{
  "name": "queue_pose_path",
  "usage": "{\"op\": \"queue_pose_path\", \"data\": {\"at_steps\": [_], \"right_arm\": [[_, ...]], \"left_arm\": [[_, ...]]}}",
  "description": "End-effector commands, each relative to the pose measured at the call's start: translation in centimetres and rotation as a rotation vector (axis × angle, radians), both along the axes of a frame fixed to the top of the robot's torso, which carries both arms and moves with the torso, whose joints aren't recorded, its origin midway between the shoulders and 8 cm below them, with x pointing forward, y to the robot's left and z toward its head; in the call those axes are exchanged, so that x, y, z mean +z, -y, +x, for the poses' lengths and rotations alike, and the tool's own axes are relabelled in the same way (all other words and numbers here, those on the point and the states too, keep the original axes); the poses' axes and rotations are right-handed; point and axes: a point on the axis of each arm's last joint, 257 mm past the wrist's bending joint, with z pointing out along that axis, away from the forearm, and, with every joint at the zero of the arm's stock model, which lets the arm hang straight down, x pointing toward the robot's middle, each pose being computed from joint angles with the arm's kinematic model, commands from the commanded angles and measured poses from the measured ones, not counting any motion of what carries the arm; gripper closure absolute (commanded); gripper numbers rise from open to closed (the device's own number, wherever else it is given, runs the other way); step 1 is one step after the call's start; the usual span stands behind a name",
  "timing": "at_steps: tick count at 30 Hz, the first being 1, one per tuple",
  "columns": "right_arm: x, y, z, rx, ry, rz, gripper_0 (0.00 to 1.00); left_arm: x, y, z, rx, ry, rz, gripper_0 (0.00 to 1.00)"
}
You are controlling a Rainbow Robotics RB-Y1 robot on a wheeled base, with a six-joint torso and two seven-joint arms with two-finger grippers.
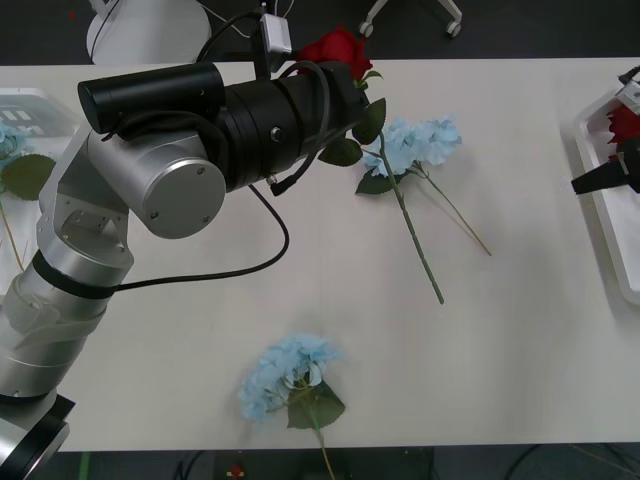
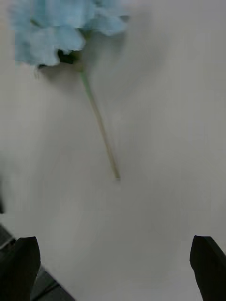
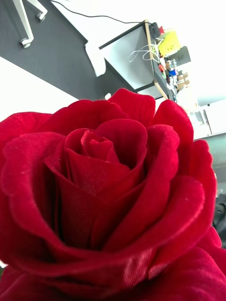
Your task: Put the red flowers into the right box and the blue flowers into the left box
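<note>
The left arm (image 1: 200, 140) reaches across the white desk (image 1: 500, 330) toward its far edge, and a red rose (image 1: 338, 48) shows just past the end of the wrist. In the left wrist view the rose's bloom (image 3: 108, 197) sits right in front of the camera, petals spread wide. The left pincer is closed, and it holds the rose. A long green stem (image 1: 415, 235) with dark leaves runs from the wrist area down and toward the robot's right, over the desk.

Just beside that stem lies a blue flower (image 1: 425, 142), its thin stem angled out to the right. Another blue flower (image 1: 285, 372) lies near the desk's front edge, with a broad leaf below its cluster. At the left edge sits the left box (image 1: 30, 105), with a pale blue cluster (image 1: 10, 140) and a leaf inside it.

At the far right edge is the right box (image 1: 600, 210), with a bit of red (image 1: 625, 122) inside. The right pincer (image 1: 605, 178) hangs over this box — its black fingers (image 2: 23, 263) stand wide apart, open and empty. Its wrist view looks at the bare desk and a blue flower (image 2: 56, 28) with its stem, well apart from the fingers.
</note>
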Motion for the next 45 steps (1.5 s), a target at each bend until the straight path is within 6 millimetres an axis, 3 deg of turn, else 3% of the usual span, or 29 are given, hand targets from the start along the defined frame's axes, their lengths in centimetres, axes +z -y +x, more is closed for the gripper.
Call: {"op": "queue_pose_path", "data": {"at_steps": [1, 6, 11, 17, 21, 29, 40, 41, 42, 44, 45], "right_arm": [[3.5, -2.8, -1.8, 0.131, 0.003, 0.062, 0.08], [4.9, -8.1, -4.9, 0.287, -0.026, 0.198, 0.08], [4.9, -12.5, -8.3, 0.354, -0.056, 0.281, 0.08], [3.1, -15.4, -11.5, 0.384, -0.070, 0.310, 0.08], [0.9, -17.0, -13.2, 0.397, -0.094, 0.331, 0.08], [-1.9, -20.0, -13.8, 0.406, -0.071, 0.327, 0.08], [-3.0, -25.4, -14.3, 0.414, -0.068, 0.403, 0.09], [-3.1, -25.6, -14.2, 0.411, -0.066, 0.405, 0.28], [-3.2, -25.8, -14.2, 0.412, -0.066, 0.402, 0.57], [-3.6, -25.8, -14.0, 0.407, -0.070, 0.382, 1.00], [-3.7, -25.7, -13.9, 0.407, -0.070, 0.372, 1.00]], "left_arm": [[0.8, 1.1, -0.9, -0.016, 0.012, -0.028, 1.00], [0.8, 1.1, -0.9, -0.017, 0.011, -0.027, 1.00], [0.7, 1.1, -0.9, -0.015, 0.011, -0.027, 1.00], [1.0, 1.6, -1.1, -0.022, 0.007, -0.044, 1.00], [1.1, 2.0, -1.3, -0.027, 0.000, -0.056, 1.00], [1.3, 2.3, -1.5, -0.035, -0.009, -0.069, 1.00], [1.3, 2.2, -1.4, -0.032, -0.010, -0.071, 1.00], [1.3, 2.2, -1.4, -0.031, -0.011, -0.071, 1.00], [1.3, 2.2, -1.4, -0.030, -0.013, -0.071, 1.00], [1.5, 2.2, -1.4, -0.030, -0.008, -0.079, 1.00], [1.5, 2.2, -1.4, -0.031, -0.010, -0.081, 1.00]]}}
